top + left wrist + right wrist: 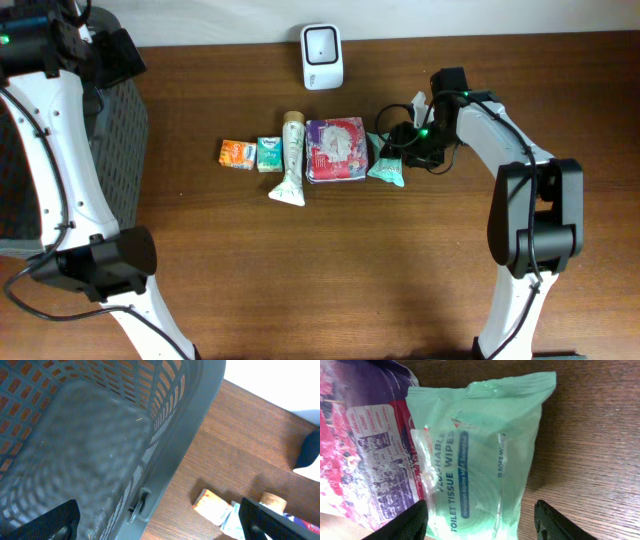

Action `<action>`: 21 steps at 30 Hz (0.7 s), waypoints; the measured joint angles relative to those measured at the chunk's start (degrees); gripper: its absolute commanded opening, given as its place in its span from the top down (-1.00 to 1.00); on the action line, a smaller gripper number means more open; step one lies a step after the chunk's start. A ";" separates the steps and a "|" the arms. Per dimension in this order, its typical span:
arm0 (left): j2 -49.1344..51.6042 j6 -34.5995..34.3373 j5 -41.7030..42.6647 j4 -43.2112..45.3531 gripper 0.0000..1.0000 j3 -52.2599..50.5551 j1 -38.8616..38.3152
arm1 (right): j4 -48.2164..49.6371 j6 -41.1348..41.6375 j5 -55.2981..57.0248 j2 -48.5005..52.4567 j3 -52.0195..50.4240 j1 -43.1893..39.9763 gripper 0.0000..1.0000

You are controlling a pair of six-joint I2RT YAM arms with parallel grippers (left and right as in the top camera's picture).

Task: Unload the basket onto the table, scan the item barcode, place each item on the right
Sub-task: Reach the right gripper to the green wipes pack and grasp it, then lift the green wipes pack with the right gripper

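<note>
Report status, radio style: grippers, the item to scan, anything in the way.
Left gripper open, above the basket. Right gripper open, straddling the green wipes pack, flat on the table. Pink pack touching its side.

The left arm (60, 170) is seen raised along the left edge of the tabletop (300, 270), its wrist bent over at the far corner, and the left fingers (50, 520) are spread to their widest. The right arm (490, 125) is stretched from the near right side toward the middle, wrist lowered, and the right fingers (407, 522) are held apart, pointed down close above the tabletop
</note>
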 measured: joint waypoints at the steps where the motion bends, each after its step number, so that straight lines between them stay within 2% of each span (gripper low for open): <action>1: 0.00 0.02 0.00 0.00 -0.98 0.00 0.00 | 0.02 -0.17 -0.35 0.00 0.00 0.02 -0.14; 3: 0.00 0.00 -0.02 0.00 -0.98 -0.02 0.00 | -2.12 -0.17 1.36 0.00 0.20 0.00 -0.15; 6: 0.00 0.02 0.00 0.00 -0.98 0.00 0.00 | -14.99 -0.20 11.13 0.09 9.03 0.55 -0.15; 8: 0.00 0.00 0.00 0.00 -0.98 -0.02 0.00 | -14.36 -0.20 14.38 -0.52 13.60 3.39 -0.16; 12: 0.00 0.00 0.00 0.00 -0.98 -0.02 0.00 | -10.56 -0.20 24.09 -0.50 13.73 13.53 -0.16; 15: 0.00 0.00 0.00 0.00 -0.98 0.00 0.00 | -10.56 0.33 30.01 -0.46 13.73 15.19 -0.15; 17: 0.00 0.02 -0.02 0.00 -0.98 -0.02 0.00 | -10.51 0.39 31.52 -0.44 13.46 14.75 0.05; 19: 0.00 0.02 0.00 0.00 -0.98 0.00 0.00 | -10.12 0.22 31.93 -0.17 11.80 14.32 0.36; 21: 0.00 0.02 -0.02 0.00 -0.98 0.00 0.00 | -9.90 0.79 32.13 0.87 10.84 14.25 0.38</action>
